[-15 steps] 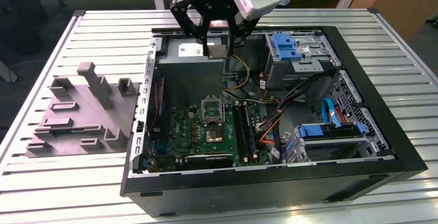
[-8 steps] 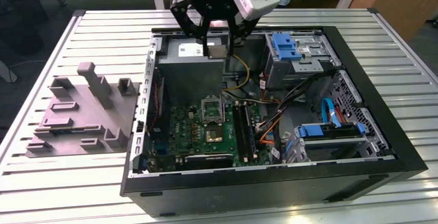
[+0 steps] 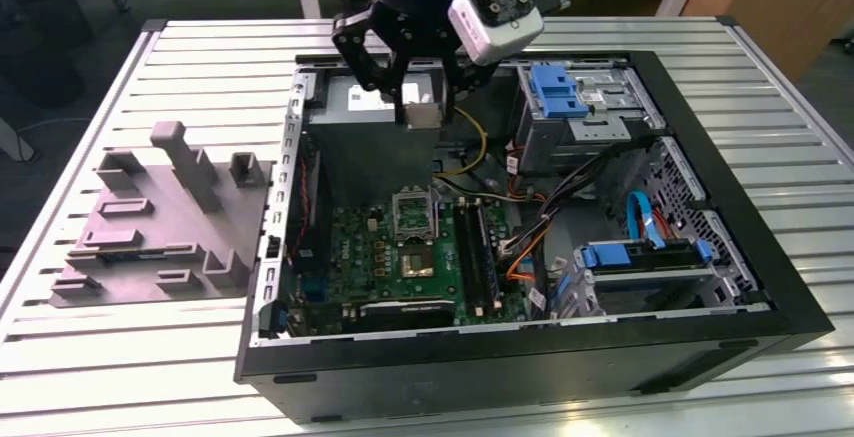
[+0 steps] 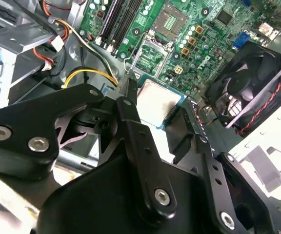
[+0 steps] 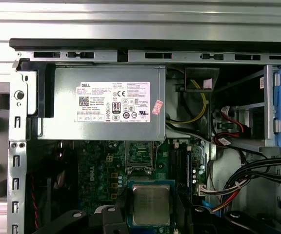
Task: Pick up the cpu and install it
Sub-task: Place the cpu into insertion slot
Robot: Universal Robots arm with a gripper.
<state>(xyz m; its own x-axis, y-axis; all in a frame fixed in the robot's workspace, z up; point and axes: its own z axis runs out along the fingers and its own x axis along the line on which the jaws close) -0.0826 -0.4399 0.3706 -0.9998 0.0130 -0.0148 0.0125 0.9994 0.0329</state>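
1. Slatted metal table (image 3: 200,357) carries the whole job. Well off to the exterior view's left of the claw (image 3: 423,109) sits a grey tray (image 3: 160,227), outside the case.
2. Under the claw lies the case (image 3: 534,367), open side up, with the green board (image 3: 360,247) on its floor.
3. The claw hangs high over the far end of the case, close by the power supply (image 5: 101,102). Its fingers are drawn in narrow and pinch two opposite edges of the cpu (image 5: 151,204).
4. The cpu is in the air at the fingertips, clear of the board, and its silvery top faces both wrist cameras. It is square, so it has no long axis to line up. I cannot tell which way its corner mark points.
5. The socket (image 3: 418,260) lies below the claw and further along the board, on the side away from the power supply. Its frame looks open and empty. Judging by the exterior view, the cpu is not yet over it.
6. To the exterior view's right of the claw are yellow wires (image 4: 89,73) and a blue drive bay (image 3: 557,90). A black fan (image 4: 250,90) sits beside the board in the second wrist view.
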